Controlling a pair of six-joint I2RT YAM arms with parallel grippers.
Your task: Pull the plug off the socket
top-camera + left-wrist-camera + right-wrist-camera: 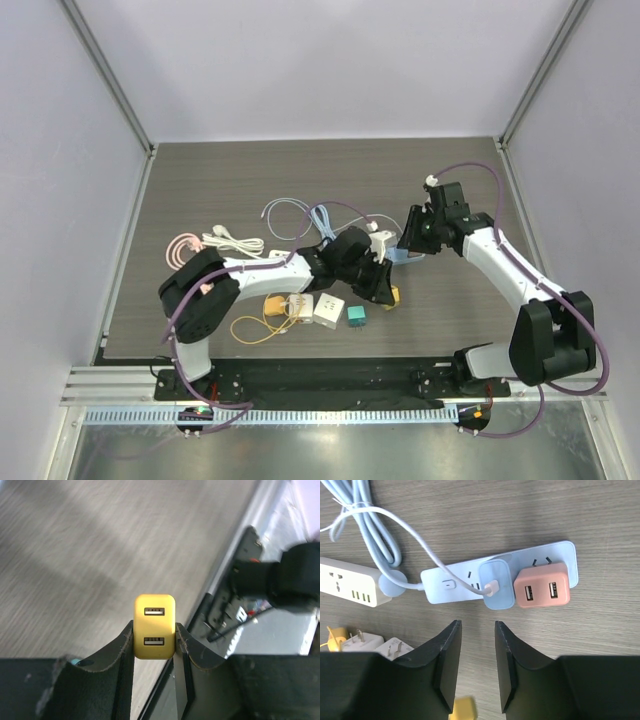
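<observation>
Clamps the yellow USB charger [154, 615] by its two sides in the left gripper [155, 635], ports facing the wrist camera, held up off the table [450, 180] with no socket on it. Reads as one plug already out, as a judgement; cannot see its prongs. Shows the right gripper [477, 630] hanging above the light-blue power strip [560, 552], jaws apart, nothing between the fingers. Finds a pink dual-USB charger [542, 591] and a light-blue charger [496, 585] seated side by side in that strip, the latter with a white cable [410, 530] plugged into its face and looping away up-left. Leaves those two to pull if the task means every plug; cannot tell which one is meant. Places the strip near the table's middle, well away from every edge. Notes a white power strip [345, 580] just left of the blue one and loose white adapters [395, 647] near the right fingers, so tight room on that side. Offers bare wood beyond the strip toward the far wall and to the right for lifting straight up or swinging out. Puts the two grippers near each other over the middle in the top view, so risks a bump on any inward move. Keeps the frame posts at the table's corners well apart from both arms.
</observation>
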